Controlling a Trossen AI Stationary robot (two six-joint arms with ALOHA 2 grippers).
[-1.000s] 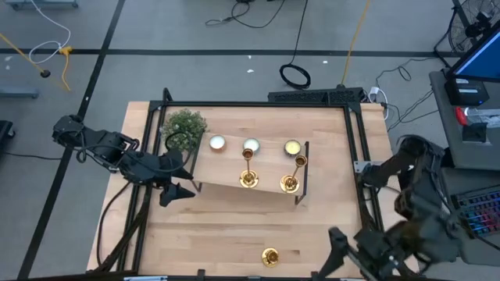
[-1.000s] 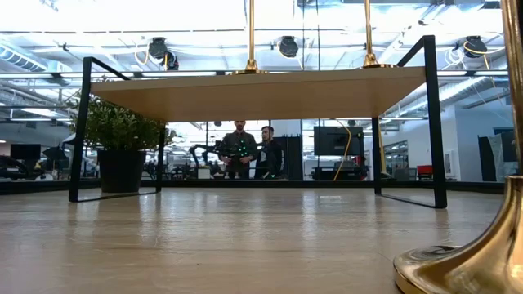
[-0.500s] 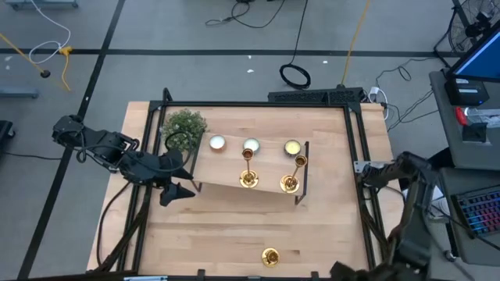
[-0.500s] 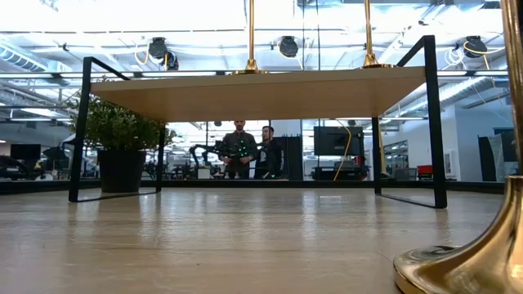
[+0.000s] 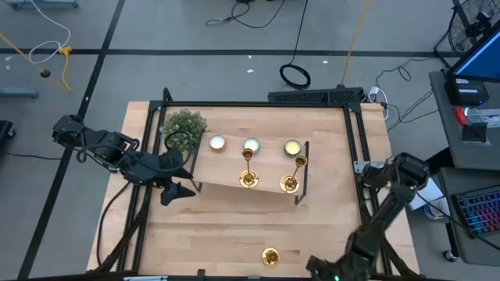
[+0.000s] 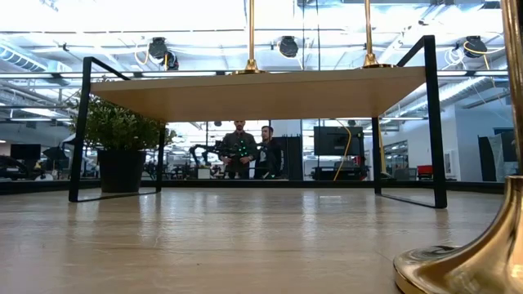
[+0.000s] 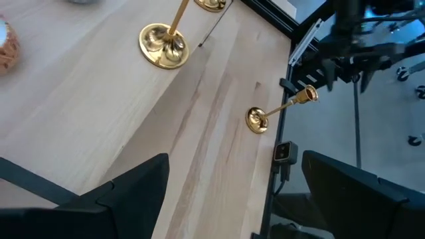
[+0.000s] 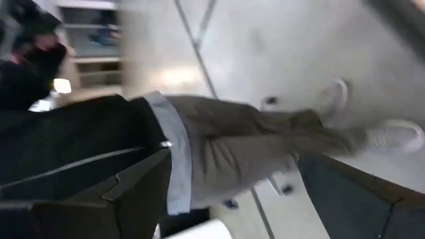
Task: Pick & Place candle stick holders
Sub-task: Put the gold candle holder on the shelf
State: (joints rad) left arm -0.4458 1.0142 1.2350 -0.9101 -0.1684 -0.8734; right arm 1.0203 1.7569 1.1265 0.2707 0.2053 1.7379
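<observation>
Two gold candle stick holders [image 5: 248,178] [image 5: 289,183] stand on their round bases on a low wooden shelf [image 5: 223,168]. A third holder [image 5: 269,256] stands on the table near its front edge; it also shows in the left wrist view [image 7: 259,119] and as a base in the low view [image 6: 478,257]. My left gripper [image 5: 183,178] hangs open at the shelf's left end, holding nothing. My right gripper [image 5: 316,265] is at the near edge, right of the lone holder, and its wrist view [image 8: 232,166] shows it open and empty.
Three pale tealights [image 5: 251,144] sit along the shelf's far edge, with a bushy green plant [image 5: 183,125] at its far left. A black frame [image 5: 355,156] borders the table. A person [image 8: 219,139] stands in the room beyond the near edge.
My right arm has swung down and stretched out at the table's near right corner. Its gripper has rolled and gone lower, toward the near edge and the lone holder. The holders have stayed where they were.
</observation>
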